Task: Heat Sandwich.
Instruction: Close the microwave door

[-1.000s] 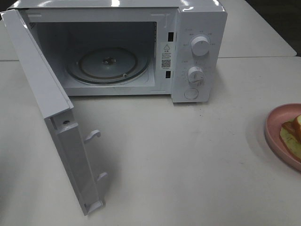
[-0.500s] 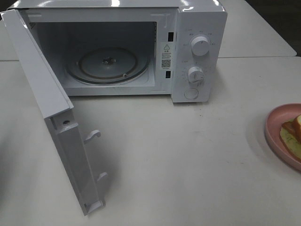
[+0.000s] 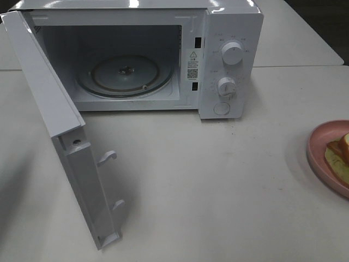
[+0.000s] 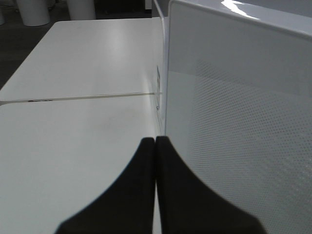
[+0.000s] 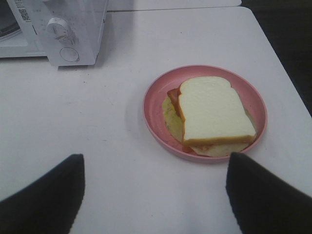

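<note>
Sandwich (image 5: 214,114) on pink plate (image 5: 153,122) near table's right edge, soft, light, liable to slide apart—lift by plate rim; right gripper (image 5: 155,187) wide open, empty; left gripper (image 4: 155,146) shut, empty, beside microwave door (image 4: 239,122).

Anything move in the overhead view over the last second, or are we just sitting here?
Only a shadow spread over the table at the left edge. The microwave door stands open as before, its glass turntable bare, and the sandwich lies on the pink plate at the table's right edge. Neither arm shows in the overhead view.
</note>
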You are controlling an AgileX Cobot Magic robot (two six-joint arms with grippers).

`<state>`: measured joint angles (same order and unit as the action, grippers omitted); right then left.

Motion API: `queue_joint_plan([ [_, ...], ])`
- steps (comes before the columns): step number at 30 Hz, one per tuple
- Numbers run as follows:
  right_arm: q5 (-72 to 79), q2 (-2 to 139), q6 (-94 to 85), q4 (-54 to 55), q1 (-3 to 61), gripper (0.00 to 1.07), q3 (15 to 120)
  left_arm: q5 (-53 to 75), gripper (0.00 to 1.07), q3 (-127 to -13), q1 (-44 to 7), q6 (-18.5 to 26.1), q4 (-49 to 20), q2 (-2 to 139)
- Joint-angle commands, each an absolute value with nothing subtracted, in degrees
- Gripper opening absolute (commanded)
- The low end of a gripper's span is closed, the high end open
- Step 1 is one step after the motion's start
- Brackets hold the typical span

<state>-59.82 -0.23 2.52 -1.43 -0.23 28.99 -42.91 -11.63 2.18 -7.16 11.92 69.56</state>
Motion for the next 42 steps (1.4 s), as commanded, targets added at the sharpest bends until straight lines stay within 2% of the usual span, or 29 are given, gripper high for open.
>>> queue_joint_plan([
  [1, -59.07, -1.78, 1.78, -1.32, -0.63, 0.76, 28.88, -47.33, 0.00, -12.49, -0.40, -8.59, 13.29, 73.68],
  [7, -59.07, -1.78, 1.78, -1.32, -0.63, 0.76, 28.88, -48.19, 0.00, -14.32, -6.99, -6.65, 13.12, 77.98],
  [17, -59.07, -1.78, 1.72, -1.32, -0.63, 0.76, 28.88, -51.68, 0.00, -15.07, -12.83, -6.70, 12.78, 83.48],
  [22, -59.07, -1.78, 1.72, -1.32, -0.63, 0.76, 28.88, -51.80, 0.00, -17.19, -17.53, -6.47, 10.31, 85.94],
  [31, -59.07, -1.78, 1.78, -1.32, -0.63, 0.76, 28.88, -51.57, 0.00, -21.03, -26.47, -0.86, -0.86, 89.84],
  [34, -59.07, -1.78, 1.78, -1.32, -0.63, 0.76, 28.88, -50.99, 0.00, -23.15, -29.97, 1.89, -6.42, 91.39],
  [37, -59.07, -1.78, 1.78, -1.32, -0.63, 0.76, 28.88, -50.13, 0.00, -24.92, -32.31, 4.30, -8.94, 92.48],
  [42, -59.07, -1.78, 1.78, -1.32, -0.63, 0.76, 28.88, -48.93, 0.00, -28.53, -34.72, 5.50, -12.43, 94.54],
])
